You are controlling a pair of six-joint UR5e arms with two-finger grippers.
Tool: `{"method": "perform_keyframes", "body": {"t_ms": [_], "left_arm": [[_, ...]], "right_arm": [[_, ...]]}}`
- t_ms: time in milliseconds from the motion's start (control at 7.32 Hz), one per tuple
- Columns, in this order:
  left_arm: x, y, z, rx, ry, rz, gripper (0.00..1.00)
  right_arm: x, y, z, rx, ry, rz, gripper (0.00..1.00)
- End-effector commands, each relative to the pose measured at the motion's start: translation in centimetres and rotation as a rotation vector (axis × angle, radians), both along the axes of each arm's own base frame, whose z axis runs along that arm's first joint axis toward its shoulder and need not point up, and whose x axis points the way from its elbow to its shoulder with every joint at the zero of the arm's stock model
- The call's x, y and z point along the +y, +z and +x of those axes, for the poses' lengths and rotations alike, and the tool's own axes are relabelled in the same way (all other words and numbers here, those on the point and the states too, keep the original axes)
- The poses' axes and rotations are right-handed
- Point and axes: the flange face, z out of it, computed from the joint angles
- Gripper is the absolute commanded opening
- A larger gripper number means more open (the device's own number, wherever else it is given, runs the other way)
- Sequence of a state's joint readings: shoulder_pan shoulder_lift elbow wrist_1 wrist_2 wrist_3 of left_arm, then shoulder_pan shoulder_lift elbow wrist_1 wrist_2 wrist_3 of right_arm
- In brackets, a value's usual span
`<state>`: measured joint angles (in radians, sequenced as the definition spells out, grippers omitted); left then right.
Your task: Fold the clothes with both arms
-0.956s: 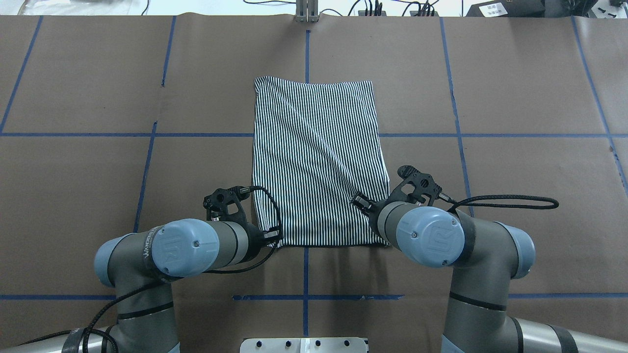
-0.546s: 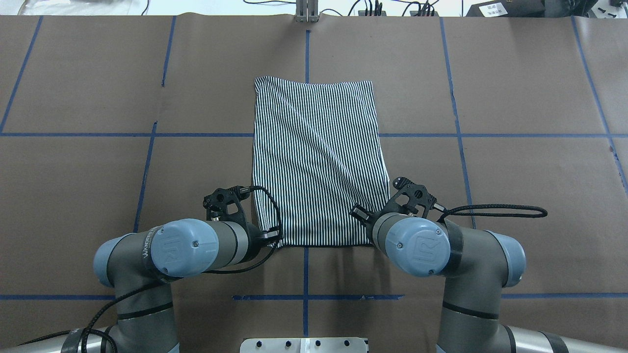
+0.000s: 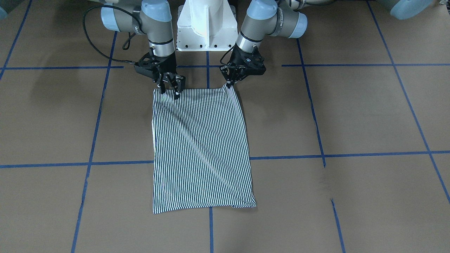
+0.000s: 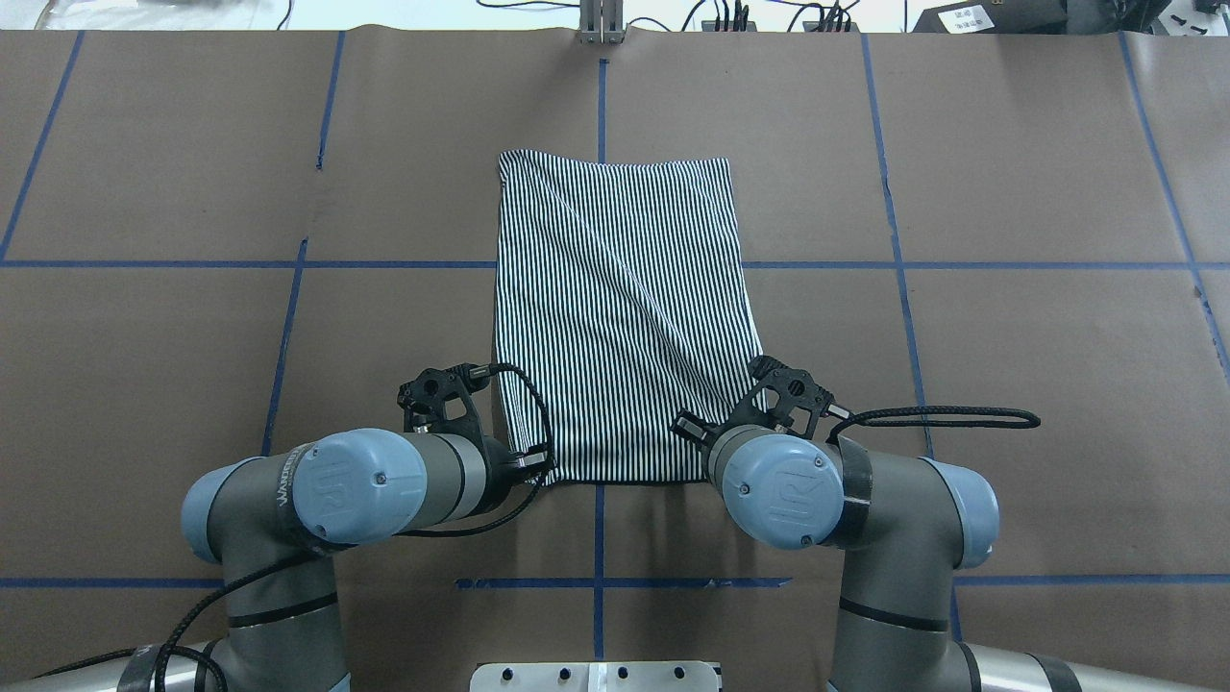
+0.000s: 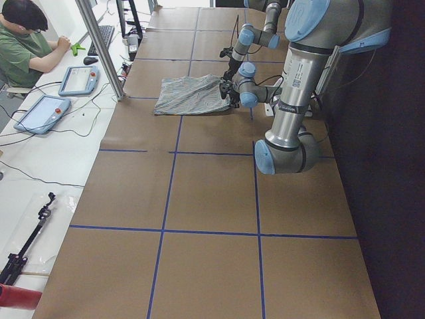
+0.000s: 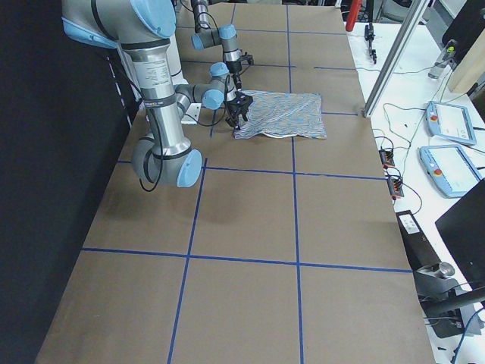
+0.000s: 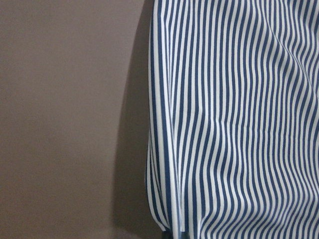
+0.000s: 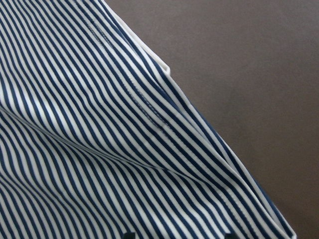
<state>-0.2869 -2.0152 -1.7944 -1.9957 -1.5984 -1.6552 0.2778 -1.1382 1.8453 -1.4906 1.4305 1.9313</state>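
The striped shirt [image 3: 200,147] lies folded into a tall rectangle on the brown table, with a diagonal crease; it also shows in the overhead view [image 4: 615,308]. Its collar, placket and logo are hidden. My left gripper [image 3: 229,83] is shut on the near left corner, which shows slightly raised in the left wrist view [image 7: 239,124]. My right gripper [image 3: 170,92] is open, its fingers astride the near right corner, with striped cloth [image 8: 99,149] and bare table in its wrist view. In the overhead view my right wrist covers that corner.
The white pedestal base [image 3: 205,24] stands just behind both grippers. Blue tape lines [image 4: 601,538] grid the brown table. A metal post [image 4: 601,24] stands at the far edge. An operator [image 5: 26,46] and tablets [image 5: 80,80] are at a white side table.
My right arm has moved left and back toward the robot, so its wrist now covers the shirt's near right corner. The left arm and the shirt have not moved.
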Motion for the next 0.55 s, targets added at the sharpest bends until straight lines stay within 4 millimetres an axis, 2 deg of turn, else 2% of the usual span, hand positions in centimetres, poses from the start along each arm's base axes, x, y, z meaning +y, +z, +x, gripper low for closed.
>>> {"method": "perform_keyframes", "body": {"t_ms": [0, 410], "left_arm": [[0.01, 0.14, -0.03, -0.002, 0.0, -0.001, 0.0], [0.01, 0.24, -0.05, -0.004, 0.0, -0.001, 0.0]], "right_arm": [[-1.07, -1.47, -0.37, 0.035, -0.008, 0.01, 0.67], [-0.97, -0.8, -0.53, 0.075, -0.022, 0.003, 0.67]]}}
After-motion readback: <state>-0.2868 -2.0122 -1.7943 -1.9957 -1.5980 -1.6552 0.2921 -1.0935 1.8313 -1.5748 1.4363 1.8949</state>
